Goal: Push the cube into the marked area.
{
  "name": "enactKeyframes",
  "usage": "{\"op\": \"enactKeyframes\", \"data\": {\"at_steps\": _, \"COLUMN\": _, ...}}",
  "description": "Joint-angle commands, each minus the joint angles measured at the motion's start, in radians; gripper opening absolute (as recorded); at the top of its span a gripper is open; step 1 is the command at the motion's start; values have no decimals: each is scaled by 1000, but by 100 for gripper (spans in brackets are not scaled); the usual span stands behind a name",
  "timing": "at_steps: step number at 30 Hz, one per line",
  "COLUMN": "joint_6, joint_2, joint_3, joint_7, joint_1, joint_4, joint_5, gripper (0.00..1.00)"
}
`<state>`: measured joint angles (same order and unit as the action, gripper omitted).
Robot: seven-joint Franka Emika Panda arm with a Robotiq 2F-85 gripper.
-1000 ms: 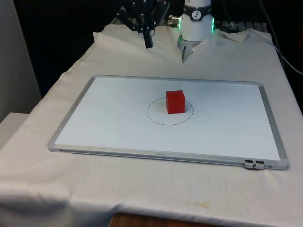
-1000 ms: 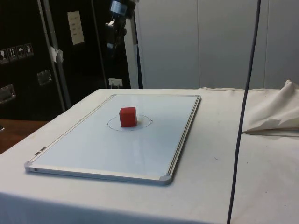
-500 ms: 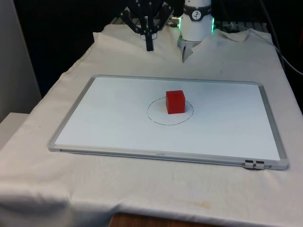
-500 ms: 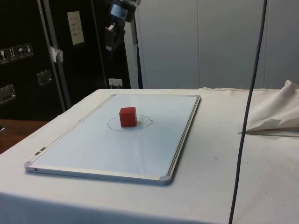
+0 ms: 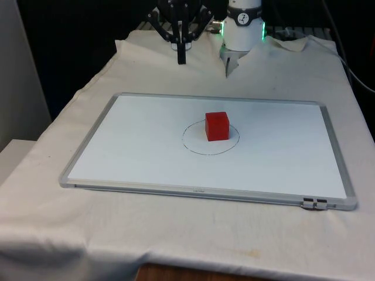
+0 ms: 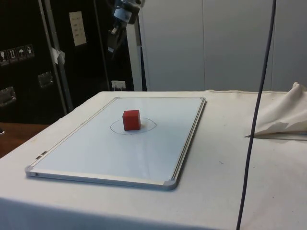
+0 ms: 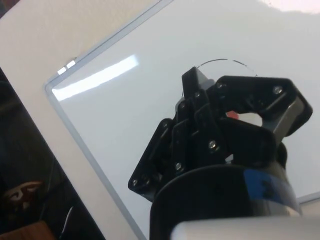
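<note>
A red cube sits on a whiteboard, inside a thin drawn circle near the board's middle. In the side view the cube rests in the same ring. My black gripper hangs high above the table's far end, well away from the cube, its fingers pressed together on nothing. It shows at the top of the side view too. In the wrist view the gripper points down toward the board, and a sliver of the cube peeks through its frame.
The whiteboard has a metal rim and lies flat on the white cloth. A dark cable hangs down at the side view's right, near a bunched fold of cloth.
The gripper has stayed at about the same height and barely shifted. The cube has stayed in the circle.
</note>
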<state>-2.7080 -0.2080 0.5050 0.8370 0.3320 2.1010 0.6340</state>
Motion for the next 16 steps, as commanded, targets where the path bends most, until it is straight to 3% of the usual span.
{"op": "enactKeyframes", "data": {"at_steps": 1, "joint_6": -22, "joint_2": 1, "joint_3": -3, "joint_7": 15, "joint_1": 2, "joint_4": 5, "joint_5": 3, "gripper": 0}}
{"op": "enactKeyframes", "data": {"at_steps": 16, "joint_6": -22, "joint_2": 2, "joint_3": -7, "joint_7": 125, "joint_1": -1, "joint_4": 3, "joint_5": 8, "gripper": 0}}
